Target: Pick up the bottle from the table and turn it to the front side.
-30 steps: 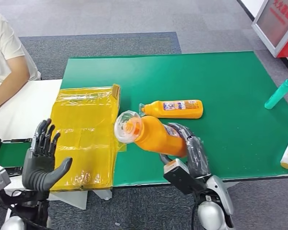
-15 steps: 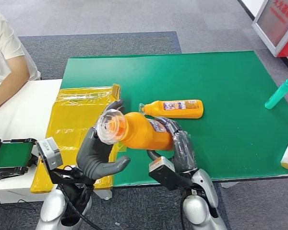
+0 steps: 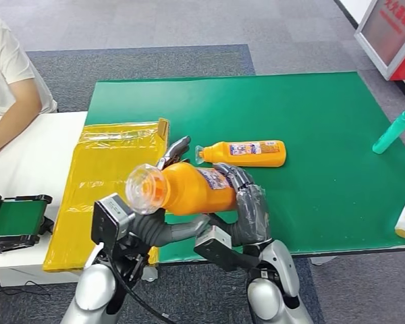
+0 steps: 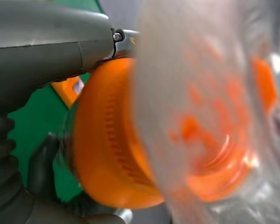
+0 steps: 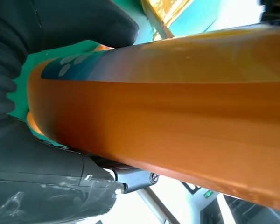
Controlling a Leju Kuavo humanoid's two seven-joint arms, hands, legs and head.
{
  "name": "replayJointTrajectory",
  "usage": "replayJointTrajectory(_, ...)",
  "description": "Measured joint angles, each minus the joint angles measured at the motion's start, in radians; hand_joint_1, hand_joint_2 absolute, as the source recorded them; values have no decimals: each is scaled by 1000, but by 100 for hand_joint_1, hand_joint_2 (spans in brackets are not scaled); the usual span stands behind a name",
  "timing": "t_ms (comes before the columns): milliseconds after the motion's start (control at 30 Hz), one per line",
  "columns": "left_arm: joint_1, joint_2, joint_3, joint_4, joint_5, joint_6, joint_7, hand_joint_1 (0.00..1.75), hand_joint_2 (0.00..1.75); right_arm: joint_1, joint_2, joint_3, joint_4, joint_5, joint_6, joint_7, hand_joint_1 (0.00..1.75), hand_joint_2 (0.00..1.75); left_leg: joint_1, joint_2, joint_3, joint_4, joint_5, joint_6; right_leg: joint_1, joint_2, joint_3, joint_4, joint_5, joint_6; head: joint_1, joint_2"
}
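Bottle now gripped at base by right hand, left hand newly closed under neck, ready for turning.

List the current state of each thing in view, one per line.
held orange bottle: lifted off the table, lying sideways, clear cap on.
right hand: grips the bottle's base end.
left hand: cradles the bottle near its neck.
second orange bottle: lying flat on the green table.
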Motion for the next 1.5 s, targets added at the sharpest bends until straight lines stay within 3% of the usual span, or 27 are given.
replayJointTrajectory(167, -4, 0, -7, 0, -133, 47, 0, 0, 175, 2, -1, 2, -13, 25, -14, 13, 175, 175, 0, 0, 0, 0, 0, 0, 0, 0, 0, 0, 0, 0, 0, 0)
replayJointTrajectory(200, -4, 0, -9, 0, -161, 55, -3, 12, 175, 2, -1, 3, -15, 29, -17, 15, 175, 175, 0, 0, 0, 0, 0, 0, 0, 0, 0, 0, 0, 0, 0, 0)
replayJointTrajectory(300, -4, 0, -18, 0, -212, 68, -19, 143, 175, 2, -1, 3, -23, 39, -23, 18, 175, 175, 0, 0, 0, 0, 0, 0, 0, 0, 0, 0, 0, 0, 0, 0)
replayJointTrajectory(333, -4, 0, -20, 0, -211, 66, -24, 175, 175, 2, -1, 4, -24, 40, -25, 19, 175, 175, 0, 0, 0, 0, 0, 0, 0, 0, 0, 0, 0, 0, 0, 0)
replayJointTrajectory(867, -7, 1, -11, 0, -71, 6, -67, 175, 175, 3, -7, 36, -27, 8, -35, 17, 175, 175, 0, 0, 0, 0, 0, 0, 0, 0, 0, 0, 0, 0, 0, 0)
replayJointTrajectory(1000, -9, 2, -11, 1, -61, 3, -71, 175, 175, 1, -8, 36, -24, -10, -28, 28, 0, 175, 0, 0, 0, 0, 0, 0, 0, 0, 0, 0, 0, 0, 0, 0)
replayJointTrajectory(1300, 20, 3, 19, -19, -70, 58, -115, 175, 175, -21, -10, 15, -4, -31, 32, 103, 0, 175, 0, 0, 0, 0, 0, 0, 0, 0, 0, 0, 0, 0, 0, 0)
replayJointTrajectory(1500, 58, 0, 104, -91, -238, 147, -142, 175, 175, -6, -10, -67, -19, -45, 50, 121, 0, 175, 0, 0, 0, 0, 0, 0, 0, 0, 0, 0, 0, 0, 0, 0)
